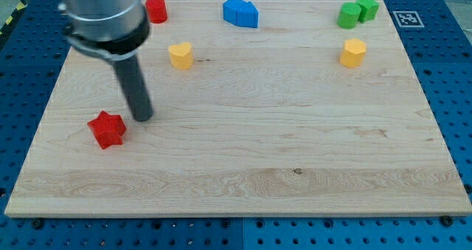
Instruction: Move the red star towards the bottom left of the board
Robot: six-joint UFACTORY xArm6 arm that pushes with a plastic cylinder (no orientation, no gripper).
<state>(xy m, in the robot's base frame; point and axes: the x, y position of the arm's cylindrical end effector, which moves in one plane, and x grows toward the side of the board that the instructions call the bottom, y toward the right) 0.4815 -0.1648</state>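
Nearest the camera, the wooden board [243, 183] shows pale, smooth grain along the frame's bottom. Red star [108, 129] lies at left centre of the frame, already well toward the lower left but short of the corner. My tip [143, 118] stands just beside the star's upper right, placed, by my judgement, to push it down and left. No claw is fitted; the rod is a plain dark cylinder. Along the top sit a red cylinder [155, 9], blue blocks [241, 12], green blocks [358, 11] and two yellow blocks [181, 55] [353, 52], all matte and chunky.
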